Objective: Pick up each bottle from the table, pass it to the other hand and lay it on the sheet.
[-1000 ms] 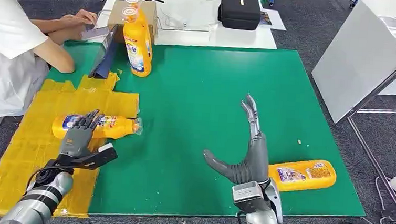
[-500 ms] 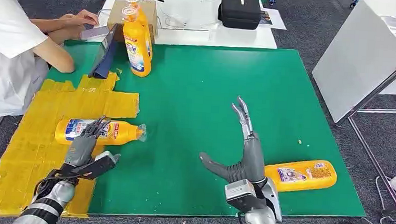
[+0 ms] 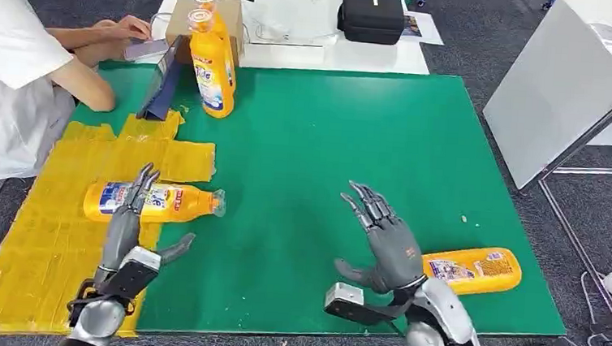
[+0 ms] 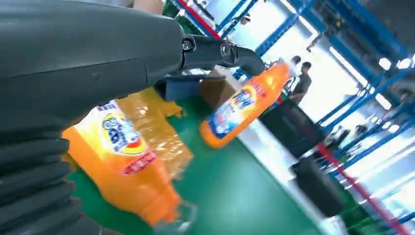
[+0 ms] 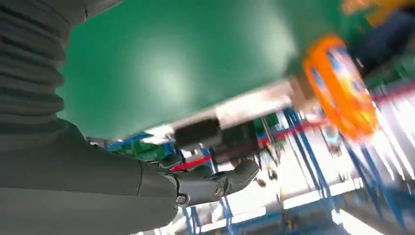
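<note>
An orange bottle (image 3: 154,202) lies on its side on the yellow sheet (image 3: 46,236), its clear cap over the sheet's right edge; it also fills the left wrist view as the lying bottle (image 4: 128,166). My left hand (image 3: 129,230) hovers just near of it, fingers spread, holding nothing. A second orange bottle (image 3: 475,269) lies flat near the green mat's front right corner. My right hand (image 3: 386,242) is open beside its left end, fingers spread above the mat. Upright orange bottles (image 3: 211,69) stand at the mat's far left, one showing as an upright bottle (image 4: 242,105) in the left wrist view.
A person in white (image 3: 17,71) sits at the left, arms on the table's far-left corner beside a dark stand (image 3: 161,81) and cardboard box (image 3: 232,21). A black case (image 3: 371,13) sits on the white table behind. A white board (image 3: 561,85) leans at the right.
My left hand has drawn back off the lying bottle, leaving it on the sheet. My right hand has turned and lowered from edge-up to palm-down, left of the front right bottle.
</note>
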`<state>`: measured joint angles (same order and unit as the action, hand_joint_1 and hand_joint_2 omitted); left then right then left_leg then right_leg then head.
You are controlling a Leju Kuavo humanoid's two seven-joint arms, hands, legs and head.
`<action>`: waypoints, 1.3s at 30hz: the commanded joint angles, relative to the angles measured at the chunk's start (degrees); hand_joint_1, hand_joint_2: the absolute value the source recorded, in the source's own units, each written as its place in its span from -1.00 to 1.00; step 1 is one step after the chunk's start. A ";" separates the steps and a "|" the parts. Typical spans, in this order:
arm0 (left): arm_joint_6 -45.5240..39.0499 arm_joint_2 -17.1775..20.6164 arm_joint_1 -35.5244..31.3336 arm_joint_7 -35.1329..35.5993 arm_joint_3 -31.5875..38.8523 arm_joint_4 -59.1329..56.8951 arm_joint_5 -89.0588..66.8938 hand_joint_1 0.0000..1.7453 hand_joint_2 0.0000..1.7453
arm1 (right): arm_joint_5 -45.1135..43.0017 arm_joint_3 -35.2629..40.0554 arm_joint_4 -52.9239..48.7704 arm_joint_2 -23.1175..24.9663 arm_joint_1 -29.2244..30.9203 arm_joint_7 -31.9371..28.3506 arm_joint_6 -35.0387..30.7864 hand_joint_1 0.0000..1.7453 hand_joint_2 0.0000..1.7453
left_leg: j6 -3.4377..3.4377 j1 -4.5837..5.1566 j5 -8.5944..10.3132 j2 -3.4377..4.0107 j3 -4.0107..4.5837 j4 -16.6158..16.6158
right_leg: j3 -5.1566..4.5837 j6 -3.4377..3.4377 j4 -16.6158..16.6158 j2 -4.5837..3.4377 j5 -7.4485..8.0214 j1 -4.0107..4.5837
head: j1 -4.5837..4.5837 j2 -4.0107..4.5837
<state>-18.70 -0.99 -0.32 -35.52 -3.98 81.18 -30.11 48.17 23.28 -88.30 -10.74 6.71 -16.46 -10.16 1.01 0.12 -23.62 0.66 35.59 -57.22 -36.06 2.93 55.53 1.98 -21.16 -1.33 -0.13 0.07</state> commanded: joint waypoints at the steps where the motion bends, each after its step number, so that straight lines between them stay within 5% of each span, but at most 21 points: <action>1: 3.89 -4.49 0.02 1.43 0.18 3.65 2.49 -1.00 1.00 | -4.90 -6.24 4.79 -11.73 2.97 -1.43 6.12 -1.00 1.00 | 0.01 0.02 -0.01 -0.10 -0.02 0.00 | 0.07 -0.03 -0.02 0.01 -0.01 -0.02 | 0.00 0.00; 5: 5.15 -4.17 0.11 1.61 0.01 3.73 3.46 -1.00 1.00 | -3.85 -6.04 4.21 -12.22 2.60 -0.36 7.00 -1.00 1.00 | 0.00 0.03 -0.06 -0.05 -0.08 -0.01 | 0.12 -0.06 -0.03 -0.06 -0.02 -0.01 | 0.00 0.00; 11: 6.50 -4.04 -1.62 1.82 -3.44 2.14 3.90 -1.00 1.00 | -10.54 -11.67 2.72 -25.27 1.11 -1.99 16.49 -1.00 1.00 | 0.04 0.07 -0.05 -0.43 -0.04 -0.07 | 0.12 -0.03 0.05 0.25 -0.11 -0.05 | -0.02 0.00; 20: 6.37 -3.84 -4.90 1.57 -4.90 -0.85 4.68 -1.00 1.00 | -17.20 -16.11 0.37 -32.65 -3.25 -4.98 22.46 -1.00 1.00 | 0.11 0.19 -0.12 -0.44 -0.08 -0.07 | 0.14 -0.03 0.03 0.28 -0.09 -0.16 | -0.04 0.00; 27: 6.60 -3.65 -7.64 1.55 -6.00 -2.69 6.21 -1.00 1.00 | -22.43 -23.90 -7.50 -34.83 -14.40 -10.63 25.49 -1.00 1.00 | 0.14 0.16 -0.15 -0.50 -0.15 -0.04 | 0.28 0.07 -0.01 0.31 -0.22 -0.14 | -0.04 0.00; 39: 7.43 -3.49 -7.31 1.54 -6.91 -1.75 7.47 -1.00 1.00 | -11.08 -19.42 -1.92 -30.94 -13.32 -5.34 21.82 -1.00 1.00 | 0.23 0.11 -0.21 -0.20 -0.16 0.03 | 0.21 0.12 -0.15 0.05 -0.09 -0.08 | -0.04 0.00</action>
<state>-11.37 -4.81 -5.36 -34.01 -8.92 82.82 -22.78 30.57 0.50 -95.30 -46.53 -8.19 -25.16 14.63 1.33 0.36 -23.79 0.54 35.64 -57.25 -36.13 3.20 55.51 2.08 -21.23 -1.53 -0.17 0.07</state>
